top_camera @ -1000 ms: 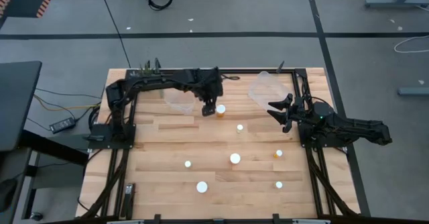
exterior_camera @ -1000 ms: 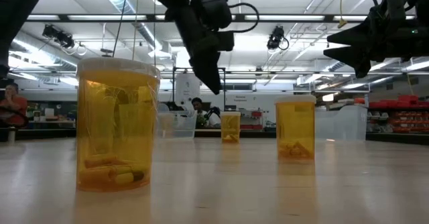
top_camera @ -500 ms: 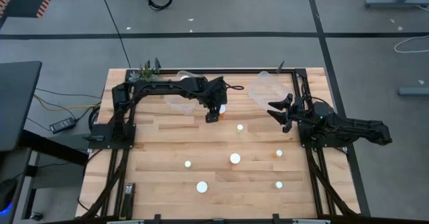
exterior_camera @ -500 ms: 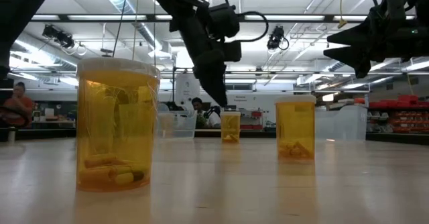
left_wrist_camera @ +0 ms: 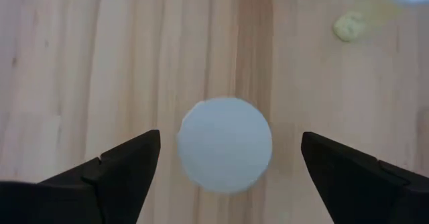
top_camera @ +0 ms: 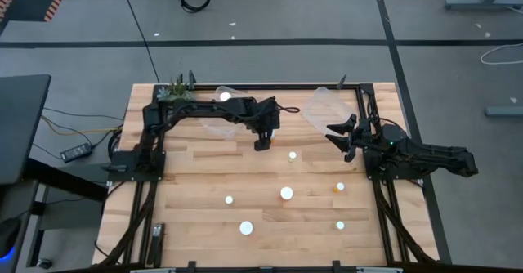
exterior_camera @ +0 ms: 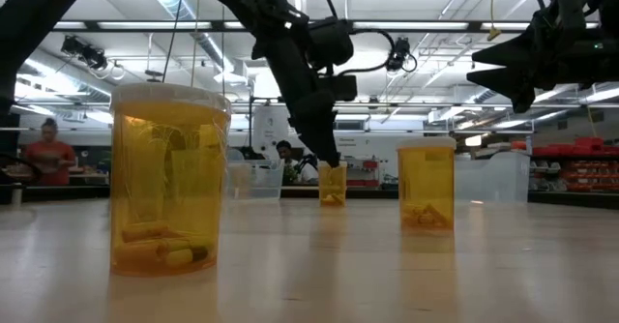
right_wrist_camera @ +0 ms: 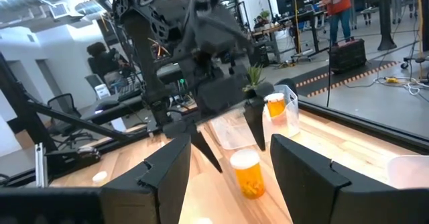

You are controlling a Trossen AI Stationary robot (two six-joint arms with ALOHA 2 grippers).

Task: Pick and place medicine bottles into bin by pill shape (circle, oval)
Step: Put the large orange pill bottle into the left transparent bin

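My left gripper point(top_camera: 261, 141) is open and points down over a small orange bottle with a white cap point(left_wrist_camera: 225, 143) that stands at the table's far middle. Its fingers stand on either side of the cap without touching it. The right wrist view shows the same bottle point(right_wrist_camera: 249, 175) between the left arm's fingers. My right gripper point(top_camera: 338, 138) is open and empty, hovering at the far right. Several more white-capped bottles stand on the table, such as one in the middle point(top_camera: 286, 193) and one near the front point(top_camera: 246, 227).
Two clear tubs stand at the far edge, one at the left point(top_camera: 214, 124) and one at the right point(top_camera: 320, 106). A bottle point(top_camera: 292, 155) stands just right of the left gripper. In the low view, bottles point(exterior_camera: 169, 192) point(exterior_camera: 426, 183) stand in front.
My left gripper has gone toward the table's right edge and down, over the bottle at the far middle, so that its fingers now straddle the cap. It has opened wider.
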